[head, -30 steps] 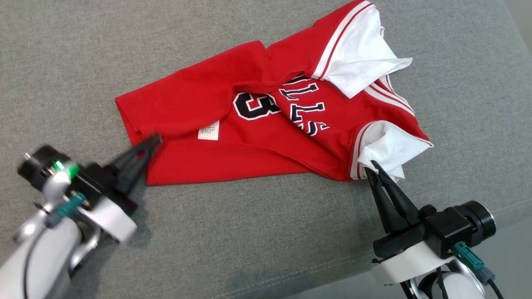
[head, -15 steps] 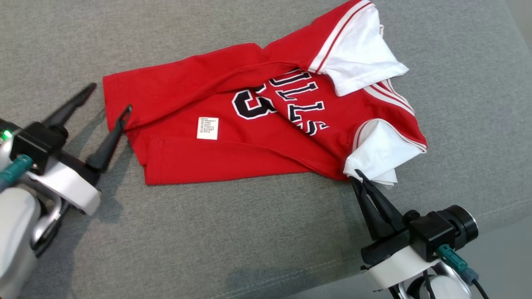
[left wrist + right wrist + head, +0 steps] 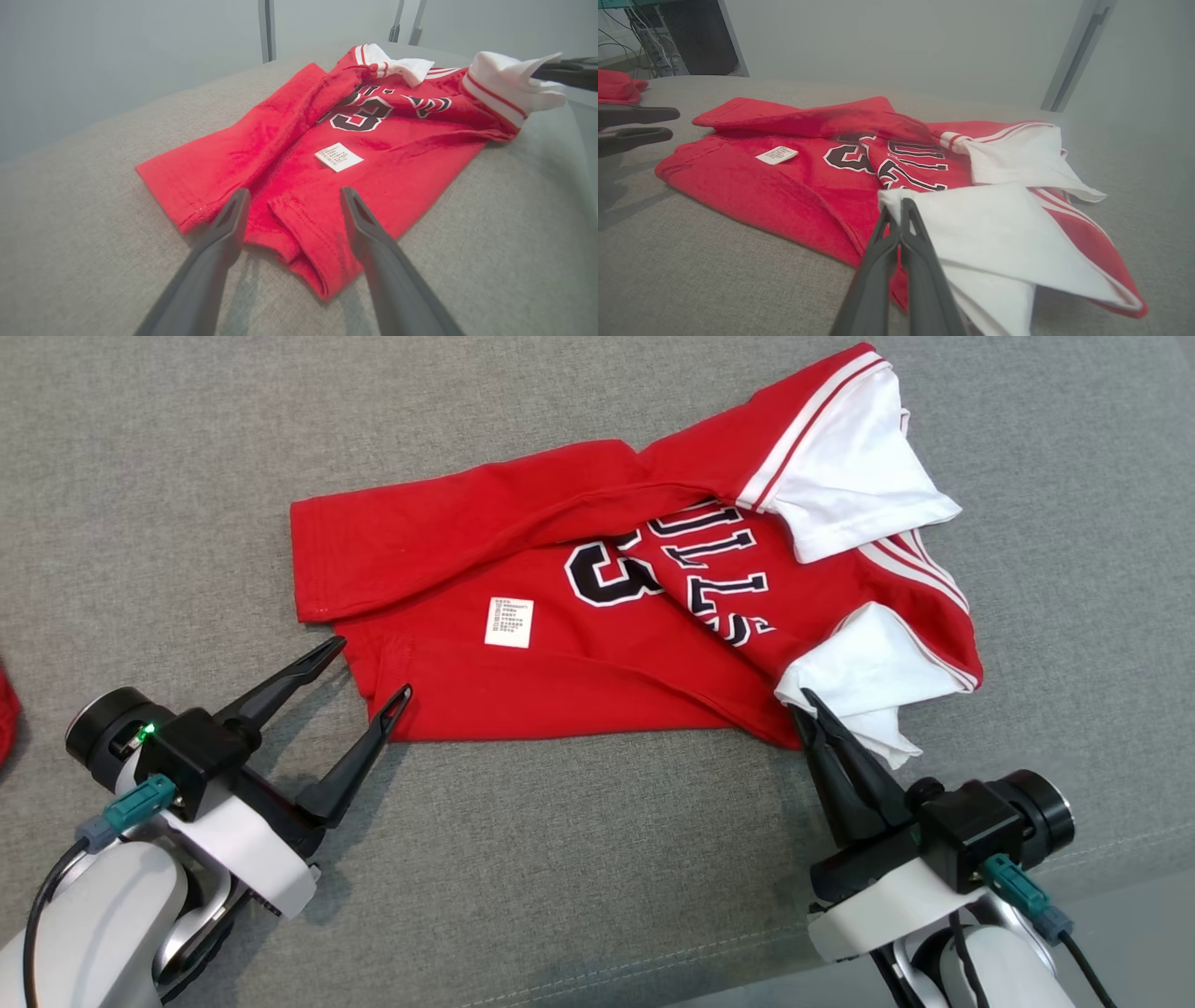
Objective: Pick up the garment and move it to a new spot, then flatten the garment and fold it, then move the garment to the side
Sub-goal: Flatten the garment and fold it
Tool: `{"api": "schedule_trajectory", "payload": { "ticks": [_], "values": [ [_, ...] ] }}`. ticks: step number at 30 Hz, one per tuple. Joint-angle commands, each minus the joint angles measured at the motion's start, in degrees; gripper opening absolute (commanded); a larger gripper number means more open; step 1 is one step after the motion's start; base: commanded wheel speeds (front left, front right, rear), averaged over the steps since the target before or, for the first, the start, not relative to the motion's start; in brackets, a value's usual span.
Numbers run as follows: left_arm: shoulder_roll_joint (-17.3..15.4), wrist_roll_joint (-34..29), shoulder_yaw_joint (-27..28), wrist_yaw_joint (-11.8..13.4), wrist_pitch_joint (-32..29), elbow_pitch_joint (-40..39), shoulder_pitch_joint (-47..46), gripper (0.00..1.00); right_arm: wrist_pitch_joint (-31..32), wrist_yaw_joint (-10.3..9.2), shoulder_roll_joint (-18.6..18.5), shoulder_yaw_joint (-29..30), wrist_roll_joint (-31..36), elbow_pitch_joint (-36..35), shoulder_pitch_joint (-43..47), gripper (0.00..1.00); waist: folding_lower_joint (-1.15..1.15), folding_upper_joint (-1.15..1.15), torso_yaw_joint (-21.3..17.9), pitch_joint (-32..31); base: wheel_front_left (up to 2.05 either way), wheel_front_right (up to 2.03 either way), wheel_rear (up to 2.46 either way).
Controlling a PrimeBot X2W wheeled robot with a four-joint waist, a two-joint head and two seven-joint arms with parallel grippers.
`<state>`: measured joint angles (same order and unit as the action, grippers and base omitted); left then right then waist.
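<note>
Left gripper point(image 3: 373, 666) sits at the near left of the grey padded surface point(image 3: 579, 859), its two dark fingers spread wide with nothing held. In the left wrist view this gripper point(image 3: 295, 192) points at the bottom hem of the red jersey point(image 3: 373, 186). A folded corner of that hem lies in the gap between the fingers. Whether either fingertip touches the cloth cannot be told.

At the near right, the right gripper point(image 3: 801, 702) has its fingers pressed together, clamped on the corner of the jersey's nearer white sleeve point(image 3: 868, 672). The right wrist view shows the closed tips point(image 3: 899, 205) biting the edge of that white cloth point(image 3: 999, 233). In the left wrist view the pinched sleeve point(image 3: 509, 79) stands a little off the surface.

Between the two grippers and beyond them, the jersey point(image 3: 560, 653) lies across the middle of the padded surface, hem towards the left and sleeves towards the right. It is rumpled rather than flat. A long fold of red cloth point(image 3: 467, 541) runs over its far side and covers part of the dark lettering point(image 3: 709, 579). A small white label point(image 3: 510, 621) rests on the red body near the middle.

Farther back, the second white sleeve point(image 3: 850, 485) lies loosely folded at the far right corner of the jersey.

At the far left edge another piece of red cloth point(image 3: 5, 709) shows, well apart from the jersey.
</note>
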<state>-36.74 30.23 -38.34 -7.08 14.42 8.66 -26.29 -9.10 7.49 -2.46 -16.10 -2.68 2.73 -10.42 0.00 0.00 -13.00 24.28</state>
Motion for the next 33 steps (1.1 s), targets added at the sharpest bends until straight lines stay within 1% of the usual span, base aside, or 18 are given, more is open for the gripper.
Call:
{"api": "schedule_trajectory", "payload": {
  "ticks": [1, 4, 6, 8, 9, 15, 18, 19, 20, 21, 24, 26, 27, 29, 31, 32, 33],
  "values": [
    [-2.0, 0.73, 2.09, -0.4, 0.54, -0.64, -1.53, 1.0, -0.36, 0.0, -0.42, -1.62, -0.48, -1.07, -0.59, 0.0, 0.0, 0.0, -0.16, 0.06, 0.0, 0.0, 0.0],
    [-2.11, 1.7, 1.35, -0.4, -0.36, -0.43, -2.91, 1.0, -0.53, 0.0, -0.42, -2.23, -0.61, -1.08, -0.65, 0.0, 0.0, 0.0, -0.7, 0.38, 0.0, 0.0, 0.0],
    [-2.29, 2.23, 0.73, -0.4, -2.02, -0.86, -3.87, 1.0, -0.81, 0.0, -0.42, -2.69, -0.78, -1.08, -0.53, 0.0, 0.0, 0.0, -1.19, 0.77, 0.0, 0.0, 0.0],
    [-2.37, 2.91, 0.41, -0.4, -4.03, -1.19, -4.91, 1.0, -1.17, 0.0, -0.42, -3.26, -0.91, -0.96, -0.4, 0.0, 0.0, 0.0, -1.73, 1.08, 0.0, 0.0, 0.0],
    [-2.38, 3.75, 0.51, -0.23, -6.22, -1.53, -5.88, 1.0, -1.49, 0.0, -0.42, -3.8, -1.07, -0.94, -0.2, 0.0, 0.0, 0.0, -2.26, 1.35, 0.0, 0.0, 0.0],
    [-3.23, 4.99, 0.61, 2.08, -13.06, -2.63, -7.13, 1.0, -2.5, 0.0, -0.42, -4.71, -1.74, -0.82, 0.4, 0.0, 0.0, 0.0, -3.53, 1.74, 0.0, 0.0, 0.0],
    [-3.87, 5.92, 0.81, 2.94, -14.92, -3.39, -6.51, 1.0, -2.93, 0.0, -0.42, -4.57, -1.91, -0.8, 0.73, 0.0, 0.0, 0.0, -3.68, 1.99, 0.0, 0.0, 0.0],
    [-4.05, 6.32, 0.85, 3.11, -15.43, -3.58, -6.19, 0.92, -3.06, 0.0, -0.42, -4.47, -1.94, -0.81, 0.82, 0.0, 0.0, 0.0, -3.63, 2.09, 0.0, 0.0, 0.0],
    [-4.25, 6.6, 0.94, 3.26, -15.72, -3.8, -5.97, 0.89, -3.17, 0.0, -0.42, -4.35, -1.97, -0.83, 0.91, 0.0, 0.0, 0.0, -3.55, 2.18, 0.0, 0.0, 0.0],
    [-4.47, 6.83, 0.98, 3.3, -15.97, -3.92, -5.8, 0.91, -3.26, 0.0, -0.42, -4.24, -1.99, -0.85, 0.95, 0.0, 0.0, 0.0, -3.44, 2.29, 0.0, 0.0, 0.0],
    [-4.85, 7.76, 0.75, 2.94, -16.87, -3.86, -5.41, 0.89, -3.44, 0.0, -0.42, -4.04, -2.02, -0.73, 0.79, 0.0, 0.0, 0.0, -2.96, 2.54, 0.0, 0.0, 0.0],
    [-4.89, 8.72, 0.43, 2.54, -17.57, -3.81, -5.03, 0.81, -3.48, 0.0, -0.42, -4.21, -2.08, -0.59, 0.48, 0.0, 0.0, 0.0, -2.65, 2.53, 0.0, 0.0, 0.0],
    [-5.05, 8.78, 0.26, 2.41, -17.79, -3.88, -5.02, 0.8, -3.48, 0.0, -0.42, -4.33, -2.11, -0.55, 0.3, 0.0, 0.0, 0.0, -2.54, 2.54, 0.0, 0.0, 0.0],
    [-4.98, 9.7, 0.09, 2.11, -18.25, -3.92, -4.82, 0.69, -3.42, 0.0, -0.42, -4.49, -2.15, -0.45, -0.03, 0.0, 0.0, 0.0, -2.37, 2.5, 0.0, 0.0, 0.0],
    [-4.92, 10.04, -0.09, 1.89, -18.32, -4.02, -4.9, 0.72, -3.36, 0.0, -0.42, -4.68, -2.2, -0.32, -0.33, 0.0, 0.0, 0.0, -2.31, 2.46, 0.0, 0.0, 0.0],
    [-4.86, 10.26, -0.19, 1.8, -18.4, -4.06, -4.86, 0.72, -3.33, 0.0, -0.42, -4.77, -2.24, -0.24, -0.47, 0.0, 0.0, 0.0, -2.32, 2.38, 0.0, 0.0, 0.0],
    [-4.85, 10.4, -0.4, 1.68, -18.58, -4.14, -4.87, 0.77, -3.29, 0.0, -0.42, -4.87, -2.29, -0.15, -0.6, 0.0, 0.0, 0.0, -2.37, 2.32, 0.0, 0.0, 0.0]
  ]
}}
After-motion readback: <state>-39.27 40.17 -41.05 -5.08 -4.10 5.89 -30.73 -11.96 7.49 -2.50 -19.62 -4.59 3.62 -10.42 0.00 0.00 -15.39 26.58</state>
